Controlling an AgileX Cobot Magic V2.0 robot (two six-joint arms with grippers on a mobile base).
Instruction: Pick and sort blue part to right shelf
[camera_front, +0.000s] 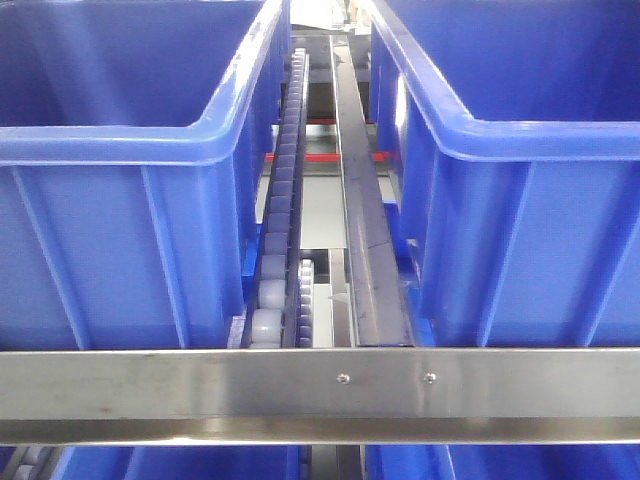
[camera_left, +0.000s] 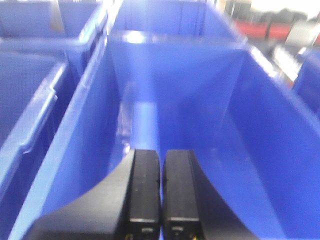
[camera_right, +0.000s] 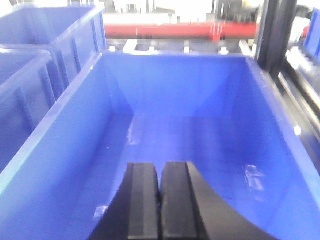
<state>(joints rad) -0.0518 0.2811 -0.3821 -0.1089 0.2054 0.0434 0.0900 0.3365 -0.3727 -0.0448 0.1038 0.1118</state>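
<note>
Here my left pincer (camera_left: 160, 187) and right pincer (camera_right: 160, 200) are both pressed together with nothing between, each above a blue crate (camera_right: 75, 165) on the shelf (camera_front: 300, 395)

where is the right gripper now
In the right wrist view, the right gripper hangs shut over an open blue crate, with a red bar beyond.

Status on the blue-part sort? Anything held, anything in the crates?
Done: nothing visible. The crate under the left tool and the crate under the right tool look empty. In hand: nothing; both tools are shut with no part between. Left: everything, since no blue part is in view.
</note>
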